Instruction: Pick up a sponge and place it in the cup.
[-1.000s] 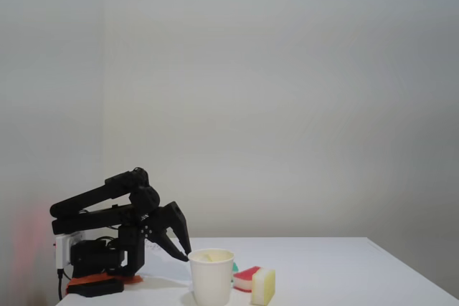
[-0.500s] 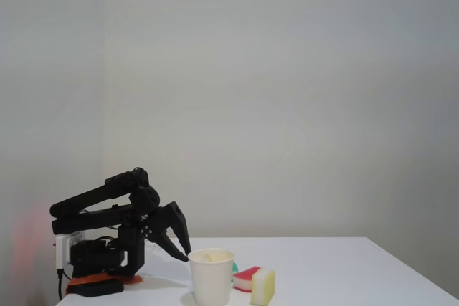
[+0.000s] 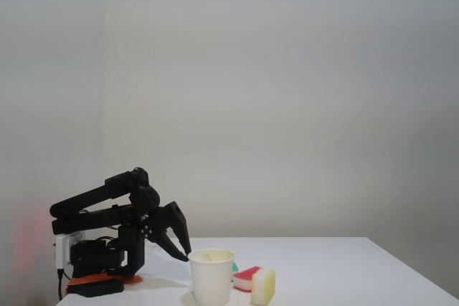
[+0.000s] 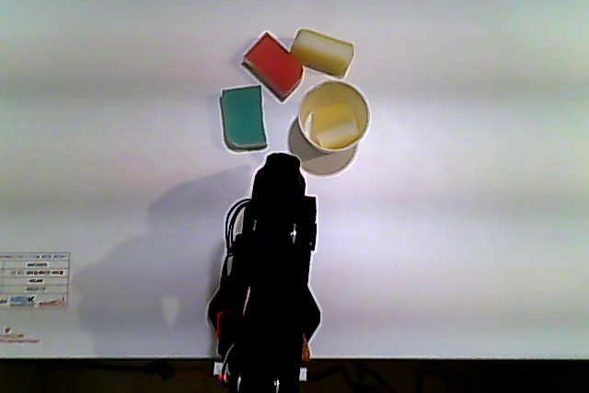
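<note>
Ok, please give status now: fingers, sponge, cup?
Gripper low beside cup, fingers empty. Yellow sponge inside cup. Red, green, yellow sponges on table. Nothing blocking.

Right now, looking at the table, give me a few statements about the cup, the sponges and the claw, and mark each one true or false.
1. A yellow sponge lies inside the white paper cup. True.
2. The green sponge sits in the cup. False: it lies on the table beside the cup.
3. The red sponge and another yellow sponge lie on the table beyond the cup in the other view. True.
4. The claw grips the red sponge. False: it holds nothing visible.
</note>
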